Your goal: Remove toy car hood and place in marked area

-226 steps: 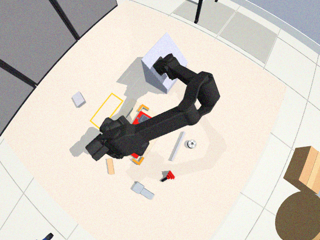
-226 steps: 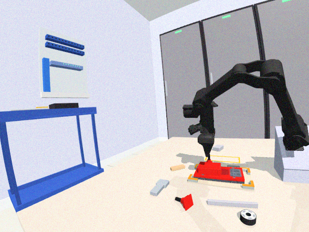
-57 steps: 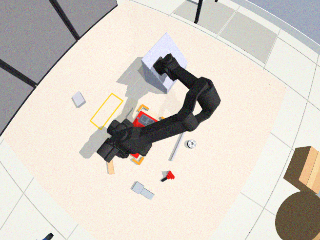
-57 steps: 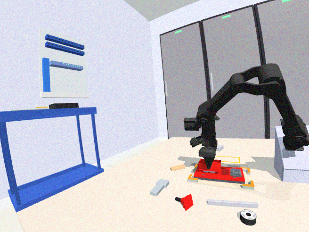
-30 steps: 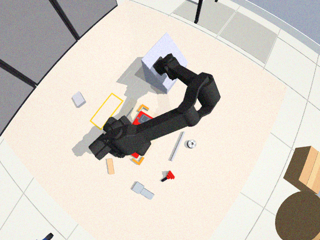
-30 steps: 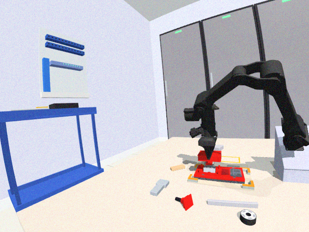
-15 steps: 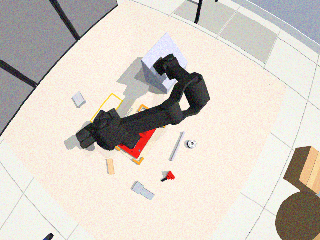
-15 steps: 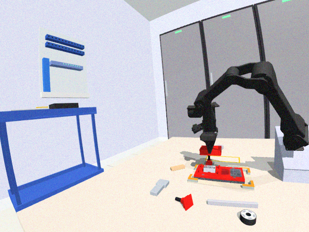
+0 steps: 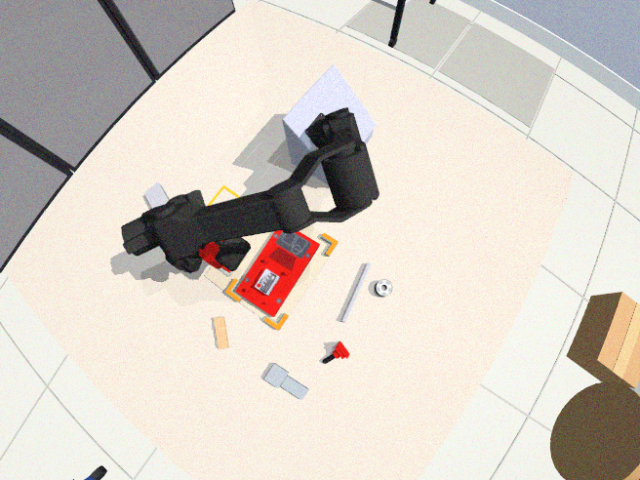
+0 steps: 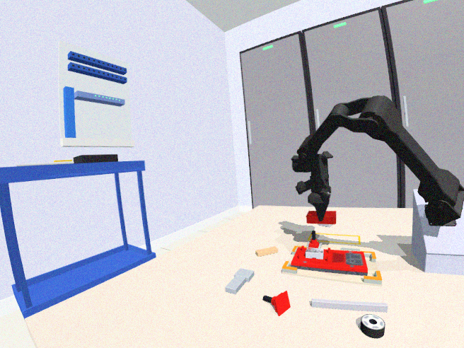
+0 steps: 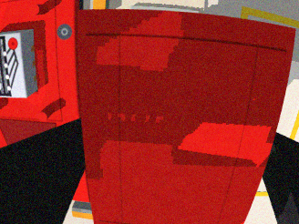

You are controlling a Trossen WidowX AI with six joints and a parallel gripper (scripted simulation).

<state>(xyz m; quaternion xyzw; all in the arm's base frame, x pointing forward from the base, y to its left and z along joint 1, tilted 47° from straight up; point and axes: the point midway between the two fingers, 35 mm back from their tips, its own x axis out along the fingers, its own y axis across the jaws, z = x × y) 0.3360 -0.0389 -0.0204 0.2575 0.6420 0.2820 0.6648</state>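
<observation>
The red hood [image 9: 209,253] [image 10: 311,217] [image 11: 137,91] is held off the table, beside the car on the side of the marked area. My gripper [image 10: 321,218] [image 11: 178,134] is shut on it, one black finger at each side of the hood in the wrist view. The red toy car [image 9: 297,269] [image 10: 321,266] [image 11: 68,91] sits between orange corner brackets with its front bay uncovered, showing a pale block with a label. The marked area is a thin yellow outline [image 9: 223,186] [image 10: 360,239] [image 11: 271,16]; my arm hides most of it in the top view.
A wooden block [image 9: 220,333] [image 10: 267,251], a grey stepped piece [image 9: 293,386] [image 10: 234,286], a red-and-black piece [image 9: 340,351] [image 10: 282,303], a bar [image 9: 354,293] [image 10: 348,305] and a wheel [image 9: 378,291] [image 10: 373,331] lie around the car. A pale block [image 9: 156,195] lies near the marked area.
</observation>
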